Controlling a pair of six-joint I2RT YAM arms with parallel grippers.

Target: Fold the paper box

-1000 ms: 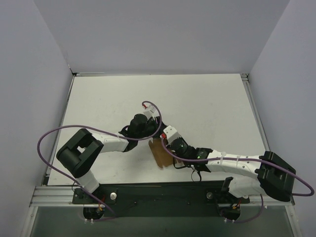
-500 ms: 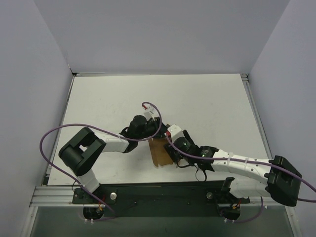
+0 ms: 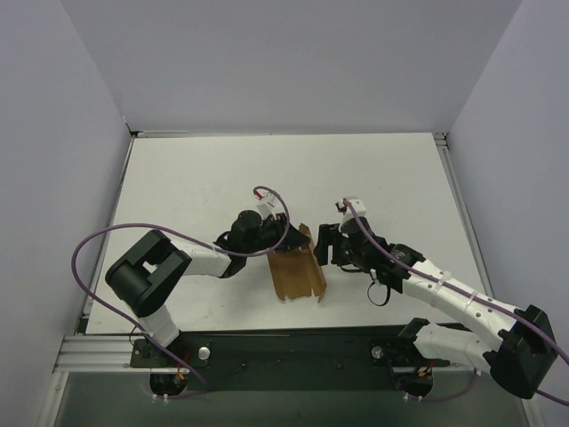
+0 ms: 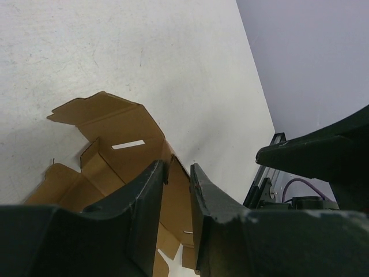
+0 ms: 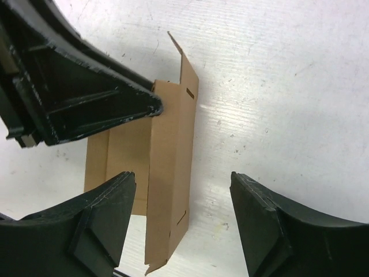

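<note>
Brown paper box [image 3: 296, 271] half-folded, one wall upright.

A count by kind
One brown die-cut cardboard paper box [image 3: 298, 271] near the near edge of one white table [image 3: 178, 178]; two black two-finger grippers, the left gripper [image 3: 289, 236] and right gripper [image 3: 325, 246]; two purple cables [image 3: 89, 241].

The paper box [image 3: 296, 271] lies on the table [image 3: 196, 178] toward its near edge, between the two arms; the left gripper [image 3: 286, 238] sits at the box's far end, its fingers [image 4: 147, 196] either side of a raised panel. The right gripper [image 3: 322, 246] stands just right of the box, apart from it.
</note>
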